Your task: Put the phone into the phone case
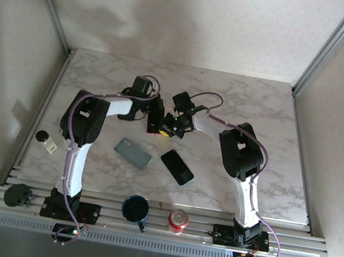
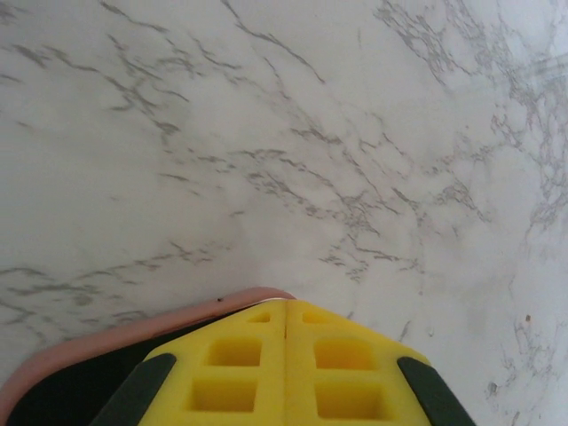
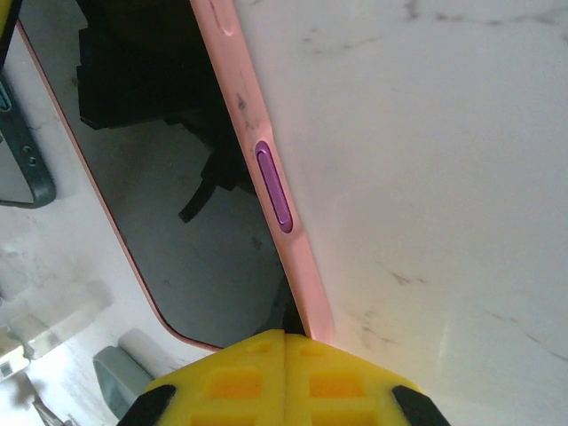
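The phone [image 3: 177, 222] is in the middle of the counter [image 1: 260, 117], up between the two arms, and it looks like it already sits inside the pink phone case [image 3: 232, 89]. Its dark glass is shiny like a mirror, and the pink rim runs all along one side of it. The left tool [image 2: 286, 319] is shut tight, and its yellow fingers seem to press on one rounded corner of the pink phone case. The right tool [image 3: 284, 346] is shut tight too, and the pink rim runs right into the line where its two fingers meet, just below a purple button [image 3: 275, 191]. I think the phone is flat, hard and a bit heavy for its size. The glass is slippery and could crack if it falls. The case looks soft and bendy, so it can stretch over the corners, but a thin rim can also slip out of a pinch. The best places to hold are the long sides and the corners, away from the button and off the glass. I cannot tell if every corner has snapped in. Nearer the arm bases, a black phone [image 1: 177, 167] and a grey-green phone-shaped thing [image 1: 133, 153] lie flat on the counter, well apart from both tools.
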